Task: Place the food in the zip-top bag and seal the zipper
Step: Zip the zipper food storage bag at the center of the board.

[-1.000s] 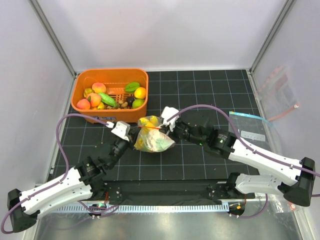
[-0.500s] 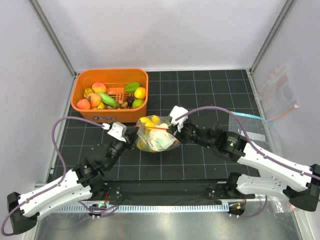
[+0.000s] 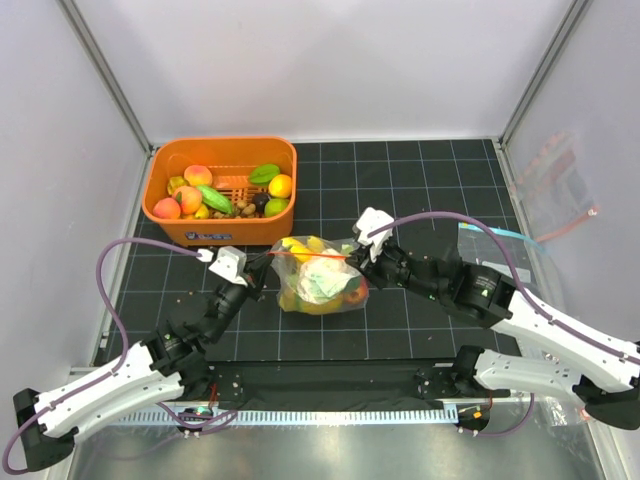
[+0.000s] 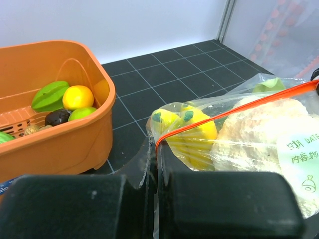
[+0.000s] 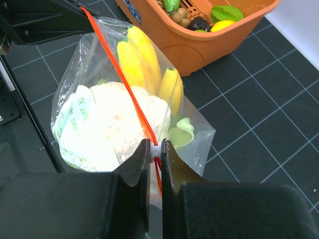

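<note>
- Top external view, far left: orange basket at the back-left of the black grid mat.
- Basket contents, loose toy food: peaches, green pieces, one yellow-orange fruit, and small dark bits low in the middle.
- Left gripper: just in front of the basket. Its jaws are pinched almost together on the left end of the zipper. The left wrist view shows clear film and the red-orange strip clamped between the black fingers.
- Zip-top bag: mid-mat, strung by its mouth edge between the two grippers. It is near the basket's front-right corner but apart from it. Cannot tell whether its underside rests on the mat.
- Bag contents: yellow bananas toward the basket side, white cauliflower filling the middle, and a pale green piece low at one side. A white label with green print sits on the bag wall.
- Zipper: reads as one straight, taut line from gripper to gripper. Cannot tell whether it is pressed closed along its full length.
- Right gripper: jaws narrow and clamped on the right end of the zipper. The right wrist view shows strip and film caught between the fingers.
- Far right: flat bag with a blue top edge lies on the mat, well apart from the zip-top bag.
</note>
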